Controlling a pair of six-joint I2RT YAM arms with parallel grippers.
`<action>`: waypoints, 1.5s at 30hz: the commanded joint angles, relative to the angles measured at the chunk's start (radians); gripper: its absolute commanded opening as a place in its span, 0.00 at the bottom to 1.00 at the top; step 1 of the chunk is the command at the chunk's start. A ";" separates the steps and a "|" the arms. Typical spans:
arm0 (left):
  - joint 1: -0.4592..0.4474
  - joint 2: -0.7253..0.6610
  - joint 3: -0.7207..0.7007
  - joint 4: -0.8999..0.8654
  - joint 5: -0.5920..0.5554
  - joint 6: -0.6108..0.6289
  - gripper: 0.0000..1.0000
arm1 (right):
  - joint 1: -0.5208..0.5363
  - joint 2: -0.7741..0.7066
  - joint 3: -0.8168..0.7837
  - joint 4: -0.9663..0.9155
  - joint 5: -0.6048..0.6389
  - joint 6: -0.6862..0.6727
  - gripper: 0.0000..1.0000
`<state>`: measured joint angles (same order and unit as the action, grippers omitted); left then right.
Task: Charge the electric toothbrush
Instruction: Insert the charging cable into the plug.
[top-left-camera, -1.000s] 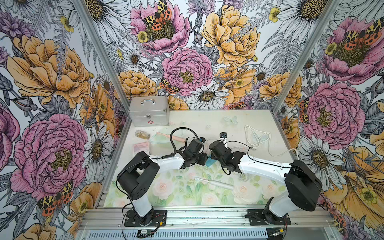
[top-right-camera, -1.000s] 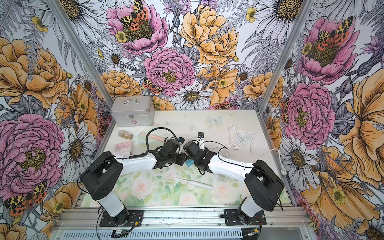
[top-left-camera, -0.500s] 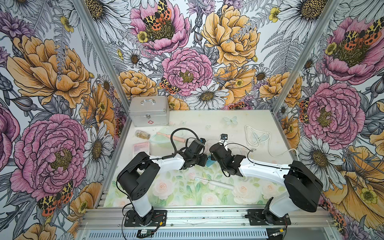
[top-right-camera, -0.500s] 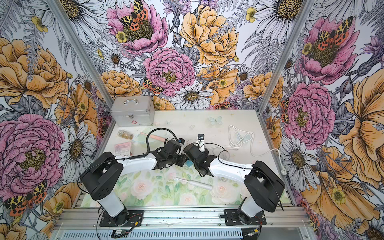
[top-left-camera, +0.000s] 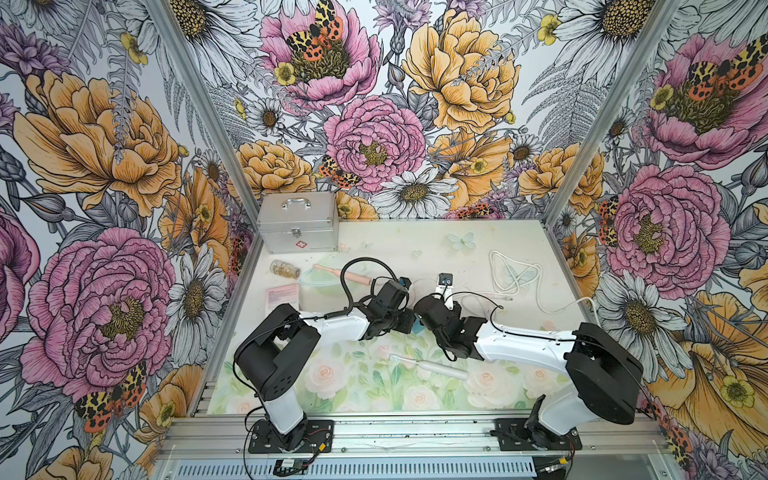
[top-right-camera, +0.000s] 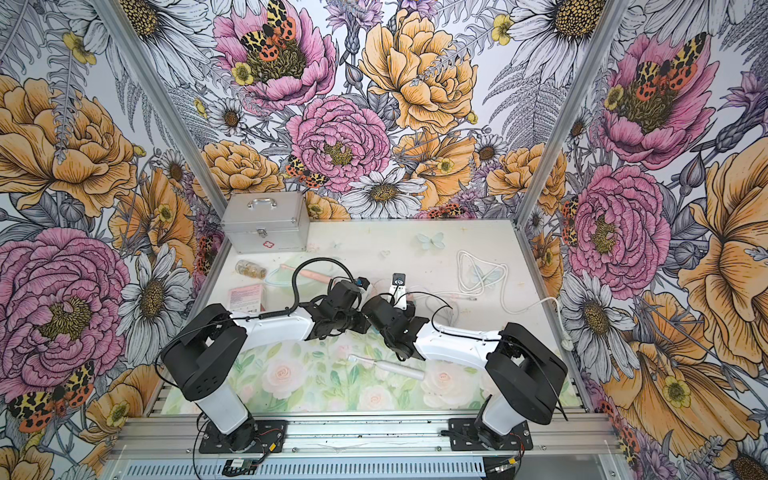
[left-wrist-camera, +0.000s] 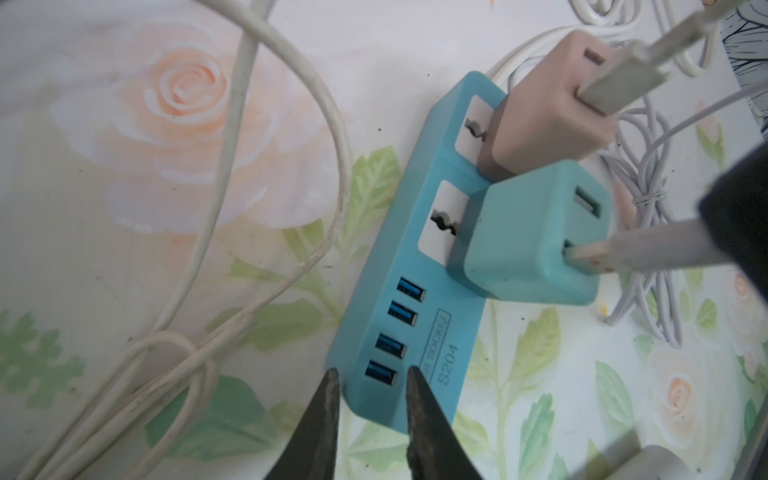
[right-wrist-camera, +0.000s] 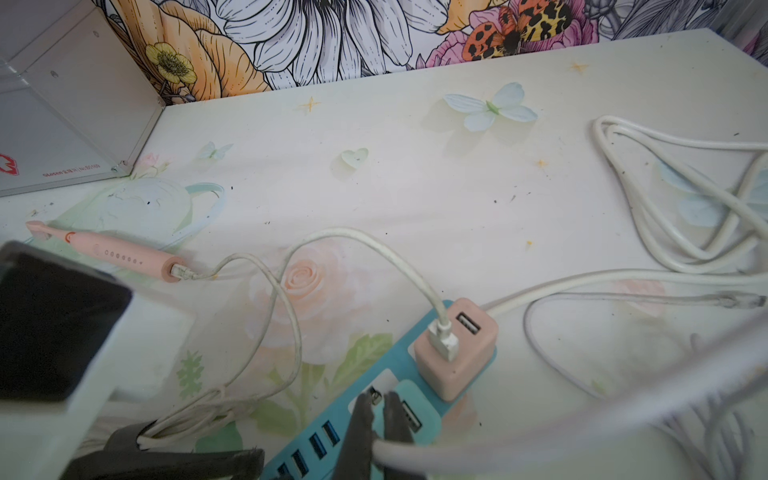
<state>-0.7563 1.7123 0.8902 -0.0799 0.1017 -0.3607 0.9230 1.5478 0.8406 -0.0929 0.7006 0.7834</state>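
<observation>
A white electric toothbrush (top-left-camera: 432, 368) (top-right-camera: 390, 366) lies loose near the front. A pink toothbrush (right-wrist-camera: 108, 253) (top-left-camera: 349, 275) has a cable running to the pink adapter (right-wrist-camera: 457, 349). Both adapters sit in the blue power strip (left-wrist-camera: 419, 266). My right gripper (right-wrist-camera: 380, 405) is shut on a white USB plug (left-wrist-camera: 623, 249), whose metal tip is at a port of the teal adapter (left-wrist-camera: 528, 241). My left gripper (left-wrist-camera: 372, 376) has its jaws a little apart, with the fingertips against the strip's USB end and no grip showing.
A silver case (top-left-camera: 297, 224) stands at the back left, with a small jar (top-left-camera: 284, 269) and a pink packet (top-left-camera: 282, 297) in front of it. Coiled white cable (top-left-camera: 513, 274) lies at the right. A loose cable end (right-wrist-camera: 744, 300) rests on the mat.
Almost nothing. The right wrist has edged slightly toward the near side; the left arm keeps its place at the strip.
</observation>
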 joint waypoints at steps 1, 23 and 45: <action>0.009 -0.020 -0.017 0.027 0.025 -0.034 0.29 | 0.026 0.052 -0.028 -0.072 -0.045 -0.064 0.00; 0.007 -0.020 -0.023 0.074 0.041 -0.072 0.28 | -0.005 0.053 -0.049 -0.110 0.085 -0.051 0.00; 0.011 -0.061 -0.022 0.031 0.014 -0.068 0.27 | -0.107 0.014 -0.216 -0.034 -0.271 -0.077 0.00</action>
<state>-0.7517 1.6955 0.8696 -0.0406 0.1307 -0.4206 0.8562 1.5063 0.7139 0.0727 0.6178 0.6926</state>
